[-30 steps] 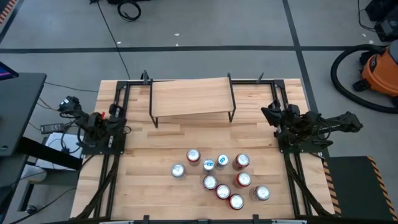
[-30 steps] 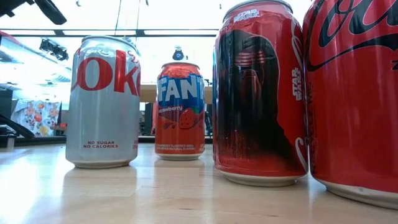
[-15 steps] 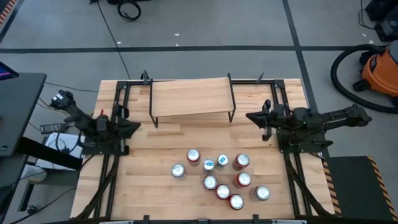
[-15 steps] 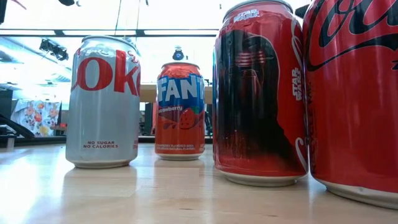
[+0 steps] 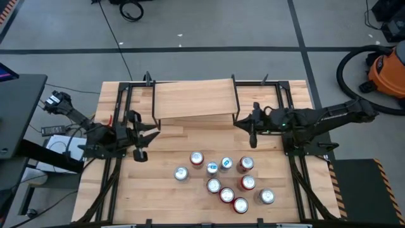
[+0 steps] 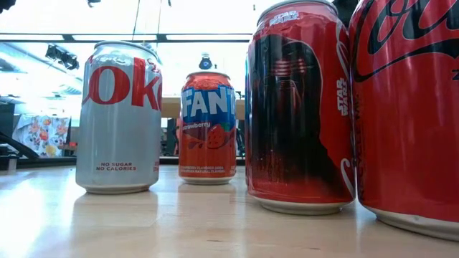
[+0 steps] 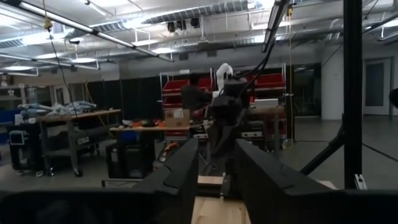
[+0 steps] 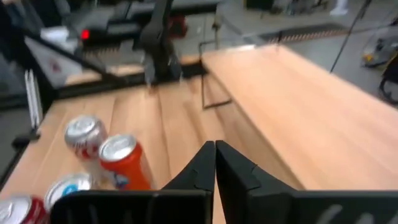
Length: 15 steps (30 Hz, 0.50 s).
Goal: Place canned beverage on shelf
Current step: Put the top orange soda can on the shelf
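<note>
Both my arms have swung inward: left gripper [image 5: 140,136] at nine o'clock parted slightly, empty; right gripper [image 5: 250,124] at three pinched closed, empty; cans [image 5: 224,180] untouched.

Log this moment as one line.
left claw: open, empty | right claw: shut, empty, near shelf | cans: all on table

shelf [image 5: 193,98]: light wood | silver can [image 6: 119,118]: red lettering | orange can [image 6: 207,127]: blue band | vacuum [image 5: 387,73]: orange
</note>
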### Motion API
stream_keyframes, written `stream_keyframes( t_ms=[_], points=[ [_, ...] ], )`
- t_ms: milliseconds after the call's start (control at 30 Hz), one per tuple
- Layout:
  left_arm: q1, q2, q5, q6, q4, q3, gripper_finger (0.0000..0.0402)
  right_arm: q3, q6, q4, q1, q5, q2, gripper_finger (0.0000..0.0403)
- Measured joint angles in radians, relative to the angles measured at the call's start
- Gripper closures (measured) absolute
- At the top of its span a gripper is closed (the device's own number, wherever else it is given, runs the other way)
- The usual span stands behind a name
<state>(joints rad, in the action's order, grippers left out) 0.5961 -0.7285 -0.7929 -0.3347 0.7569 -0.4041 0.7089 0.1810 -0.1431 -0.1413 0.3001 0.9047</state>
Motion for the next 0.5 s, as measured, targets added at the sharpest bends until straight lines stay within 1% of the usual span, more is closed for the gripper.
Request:
stream_keyframes(
  t_ms=[167,300,500],
  points=[
    [0.0,-0.037,0.0,0.018,-0.035,-0.04,0.027,0.125,0.012,-0.202,0.0,-0.033,0.112,0.0349],
    [0.0,-0.043,0.0,0.012,-0.031,-0.048,0.0269,0.211,0.105,-0.35,-0.02,-0.033,0.195,0.0314],
    [0.0,-0.042,-0.022,-0.057,-0.002,-0.048,0.0269,0.349,0.292,-0.614,-0.087,-0.036,0.332,0.0252]
  ],
)
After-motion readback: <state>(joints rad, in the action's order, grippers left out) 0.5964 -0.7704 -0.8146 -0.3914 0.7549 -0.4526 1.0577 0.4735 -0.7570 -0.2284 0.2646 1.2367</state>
